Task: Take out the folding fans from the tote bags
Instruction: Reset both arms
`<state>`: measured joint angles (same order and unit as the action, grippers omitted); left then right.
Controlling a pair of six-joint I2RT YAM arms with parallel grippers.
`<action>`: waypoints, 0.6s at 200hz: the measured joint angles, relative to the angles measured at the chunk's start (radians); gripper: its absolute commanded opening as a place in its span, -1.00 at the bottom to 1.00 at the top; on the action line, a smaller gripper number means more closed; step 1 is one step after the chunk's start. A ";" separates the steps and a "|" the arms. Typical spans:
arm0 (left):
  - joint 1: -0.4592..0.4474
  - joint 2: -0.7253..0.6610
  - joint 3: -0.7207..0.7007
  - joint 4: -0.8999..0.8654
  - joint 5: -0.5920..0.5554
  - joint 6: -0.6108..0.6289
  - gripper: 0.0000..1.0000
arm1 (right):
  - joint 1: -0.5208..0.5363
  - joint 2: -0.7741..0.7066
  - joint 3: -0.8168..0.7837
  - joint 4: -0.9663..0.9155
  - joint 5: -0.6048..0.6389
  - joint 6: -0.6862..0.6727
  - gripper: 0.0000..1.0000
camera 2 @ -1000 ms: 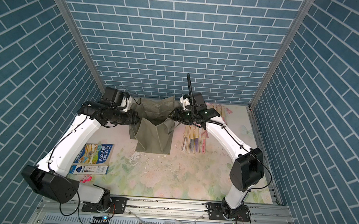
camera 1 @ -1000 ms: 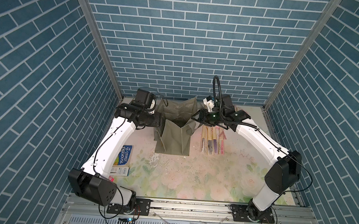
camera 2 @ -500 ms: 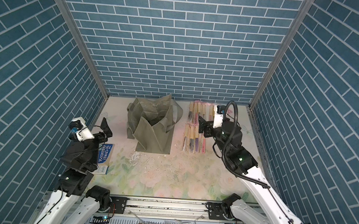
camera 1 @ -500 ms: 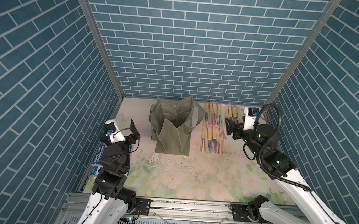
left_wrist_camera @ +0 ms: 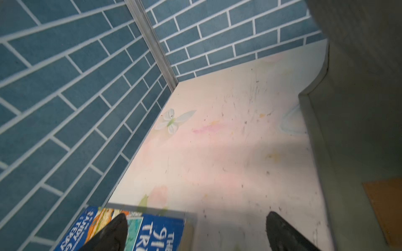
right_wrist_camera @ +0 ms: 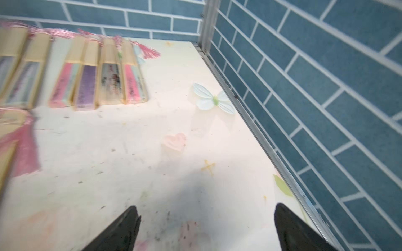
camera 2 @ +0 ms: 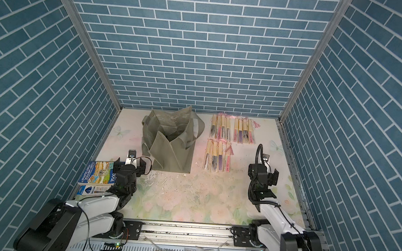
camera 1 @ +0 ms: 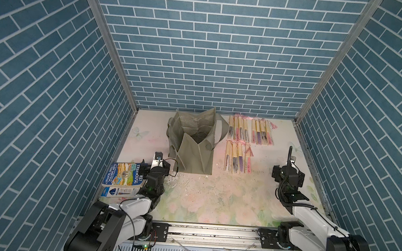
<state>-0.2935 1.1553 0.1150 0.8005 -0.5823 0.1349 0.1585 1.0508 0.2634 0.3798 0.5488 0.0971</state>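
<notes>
1. In both top views, the tote bag (camera 1: 195, 145) stands open just ahead of the left gripper (camera 1: 156, 166), slightly to its right. The folding fans (camera 1: 237, 157) lie in two tidy rows on the bench (camera 1: 214, 199), ahead and to the left of the right gripper (camera 1: 287, 173) and well apart from it. Both grippers are spread wide and hold nothing.
2. In the left wrist view, one finger hangs over the blue book (left_wrist_camera: 156, 230). The other is near the bag wall with its orange mark (left_wrist_camera: 385, 206). Only the end of the book and bare bench lie between them.
3. In the right wrist view there is bare bench between the fingers, with the blurred fans ahead and to the left.
4. The unloading looks finished or nearly so. No fan shows in the bag's mouth, but its bottom is too dark to tell. The next move calls for checking inside. A leftover fan would need one gripper holding the rim while the other reaches in.
5. A second ago both grippers were at the bag's rim; now they sit back near the front rail. The bag and the near fans lie as before.
</notes>
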 measured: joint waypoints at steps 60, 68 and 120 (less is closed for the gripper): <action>0.134 0.354 0.051 0.361 0.181 0.001 0.99 | -0.157 0.394 0.006 0.469 -0.184 0.002 0.68; 0.140 0.381 0.064 0.359 0.205 0.002 0.99 | -0.176 0.447 0.009 0.522 -0.227 -0.001 0.68; 0.249 0.379 0.272 0.168 0.393 -0.045 0.99 | -0.186 0.488 0.105 0.514 -0.341 -0.002 0.98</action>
<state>-0.0444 1.5345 0.3870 0.9684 -0.1898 0.0898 -0.0273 1.5383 0.3687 0.8940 0.2073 0.0956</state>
